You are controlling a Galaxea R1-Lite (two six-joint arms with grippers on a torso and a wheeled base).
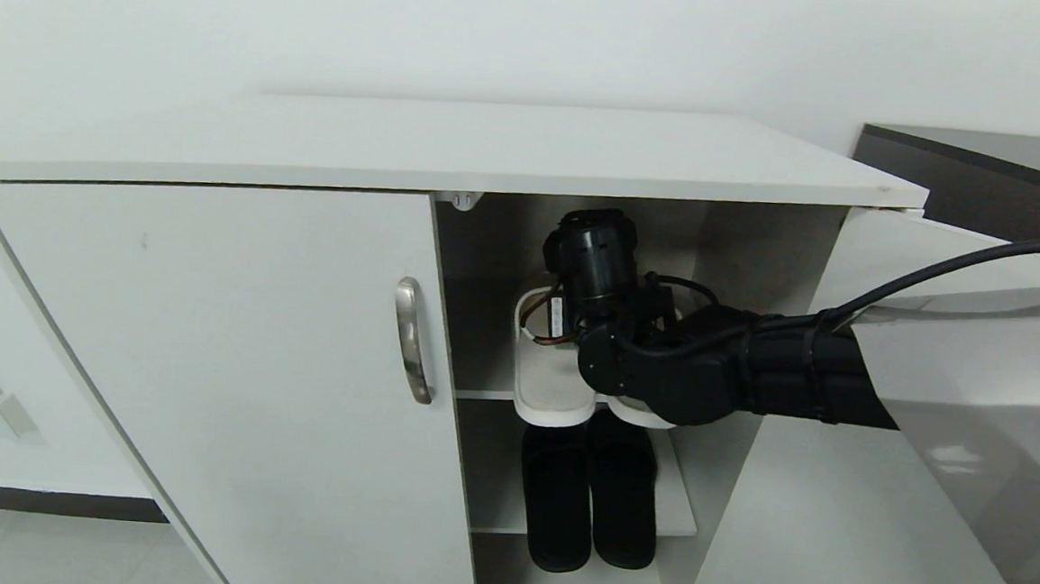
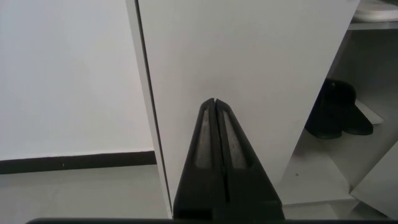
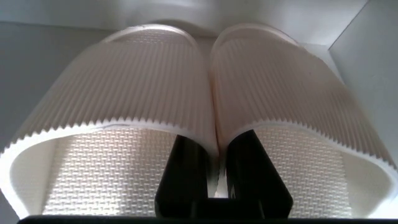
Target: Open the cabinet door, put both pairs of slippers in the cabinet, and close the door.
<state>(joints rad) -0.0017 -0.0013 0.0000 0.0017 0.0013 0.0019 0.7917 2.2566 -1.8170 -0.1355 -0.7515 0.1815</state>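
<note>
I am pinching the pair of ribbed cream-white rubber slippers (image 1: 552, 384) by their touching inner walls with my right gripper (image 3: 216, 142). Its fingers are clamping them at the upper shelf (image 1: 481, 371) inside the white wooden cabinet (image 1: 493, 146), heels jutting past the front edge. The pair of black slippers (image 1: 588, 504) is lying on the lower shelf (image 1: 677, 505). The right door (image 1: 831, 528) is standing open. My left gripper (image 2: 214, 104) is hanging pressed together and empty, facing the closed left door (image 1: 209, 354).
</note>
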